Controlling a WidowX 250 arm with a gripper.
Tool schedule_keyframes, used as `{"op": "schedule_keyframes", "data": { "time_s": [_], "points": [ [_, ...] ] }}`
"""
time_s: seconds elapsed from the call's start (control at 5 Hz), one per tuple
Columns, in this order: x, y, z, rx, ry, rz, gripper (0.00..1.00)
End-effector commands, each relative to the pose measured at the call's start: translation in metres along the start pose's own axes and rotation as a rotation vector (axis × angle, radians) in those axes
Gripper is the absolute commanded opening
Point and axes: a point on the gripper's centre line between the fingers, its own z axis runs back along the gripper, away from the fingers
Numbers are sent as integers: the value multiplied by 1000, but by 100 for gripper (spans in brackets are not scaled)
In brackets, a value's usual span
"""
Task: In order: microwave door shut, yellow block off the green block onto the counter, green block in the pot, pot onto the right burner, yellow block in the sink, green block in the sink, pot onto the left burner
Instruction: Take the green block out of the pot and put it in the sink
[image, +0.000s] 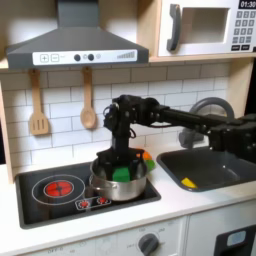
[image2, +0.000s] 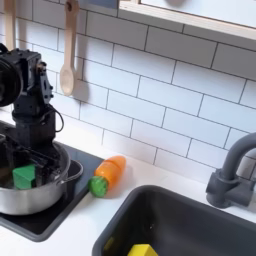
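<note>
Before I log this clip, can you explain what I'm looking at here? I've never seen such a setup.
It is a toy kitchen with a black robot arm. In both exterior views its gripper reaches down into the steel pot on the cooktop's right burner in the first exterior view, above the green block; whether it grips is unclear. The first exterior view faces the counter; the second exterior view looks closer from the side. The yellow block lies in the sink. A toy carrot lies on the counter.

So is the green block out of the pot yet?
No. The green block sits inside the pot, with the gripper lowered into the pot beside it.
</note>
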Motion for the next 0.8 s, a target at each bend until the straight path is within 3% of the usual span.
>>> {"op": "schedule_keyframes", "data": {
  "time_s": [0.0, 0.4, 0.6],
  "points": [
    [12, -16, 40, 45, -60, -33, 0],
    [16, -52, 68, 46, -94, -79, 0],
    [16, -74, 71, 27, -97, -106, 0]
  ]
}}
